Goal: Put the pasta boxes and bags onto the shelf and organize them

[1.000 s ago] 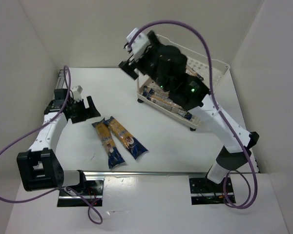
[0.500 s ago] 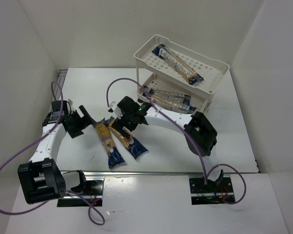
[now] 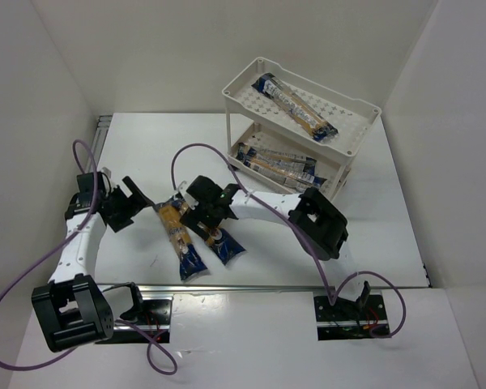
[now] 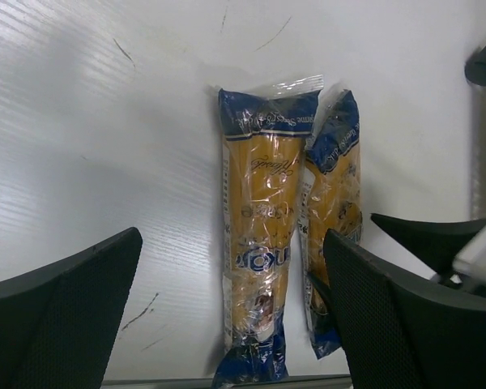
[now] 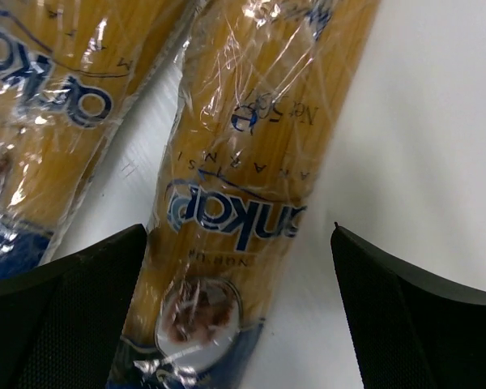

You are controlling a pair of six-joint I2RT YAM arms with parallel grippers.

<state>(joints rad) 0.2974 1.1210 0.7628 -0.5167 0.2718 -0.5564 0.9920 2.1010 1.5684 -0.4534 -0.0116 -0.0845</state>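
Fingers (image 5: 65, 324) of the right gripper (image 3: 209, 215) stand spread wide, one on each side of the nearer loose packet (image 5: 251, 186), low over its yellow middle and not closed on it; whether the pads touch the wrapper I cannot tell. That packet lies flat on the table (image 3: 146, 146), out in front of the shelf (image 3: 352, 150) toward the arm bases, and of the two left out it is the one closer to the shelf. The farther loose packet (image 3: 178, 239) lies just beside it on the side away from the shelf, the two nearly touching at their far ends and fanning apart toward the bases. The left gripper (image 3: 144, 199) is beyond both packets from the shelf, its fingers (image 4: 57, 316) also spread and holding nothing; its camera looks along the pair, with one dark wheel (image 4: 483, 65) of the shelf at the frame's corner.

By my reading the job is past halfway. One top-tray packet (image 3: 296, 105) lies diagonally across the shelf's upper tray; what look like two lower-tray packets (image 3: 279, 166) lie side by side below it. Two packets remain on the table. The right arm seems set to close on the nearer one and carry it over; the farther one would follow, and tidying the slanted top packet may be worthwhile.
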